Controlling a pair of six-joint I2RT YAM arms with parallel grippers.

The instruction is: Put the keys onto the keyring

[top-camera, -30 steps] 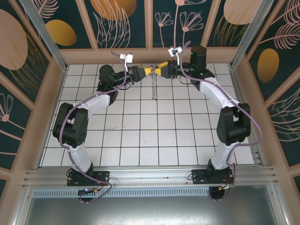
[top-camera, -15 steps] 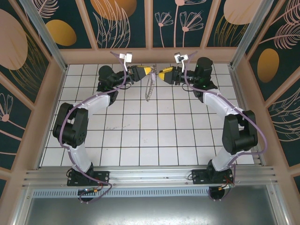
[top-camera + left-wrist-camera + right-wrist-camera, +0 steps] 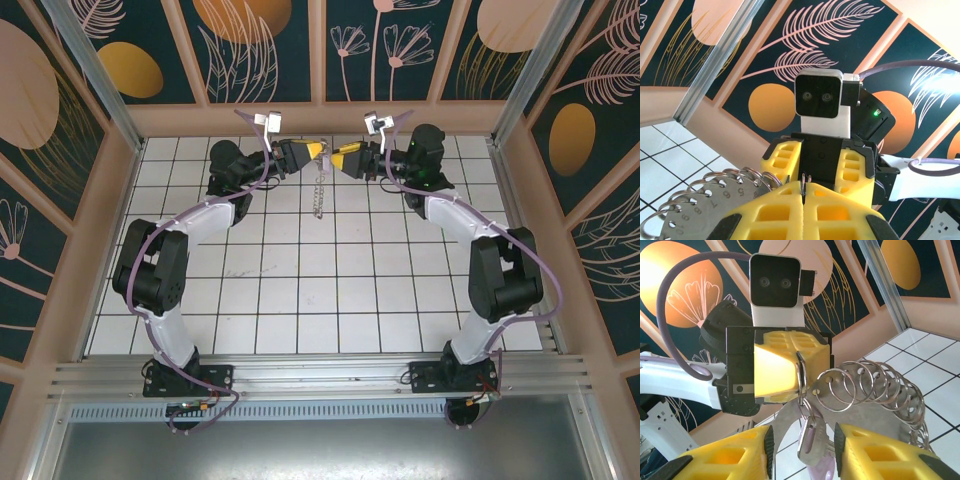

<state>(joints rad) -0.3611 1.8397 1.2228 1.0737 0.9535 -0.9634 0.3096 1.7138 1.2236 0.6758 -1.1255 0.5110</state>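
Top view, keyring (image 3: pixel 320 188) hung long axis downward from the left gripper (image 3: pixel 316 150), over the tiled surface (image 3: pixel 300 290), right gripper (image 3: pixel 342 160) just beside, left wrist, jaws pressed together on a keyring loop, right wrist, jaws spread, key (image 3: pixel 809 436) hanging upright between them, below the left gripper.

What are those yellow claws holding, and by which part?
The left gripper pinches the keyring by one wire ring. The right gripper stands open around the hanging key, gripping nothing.
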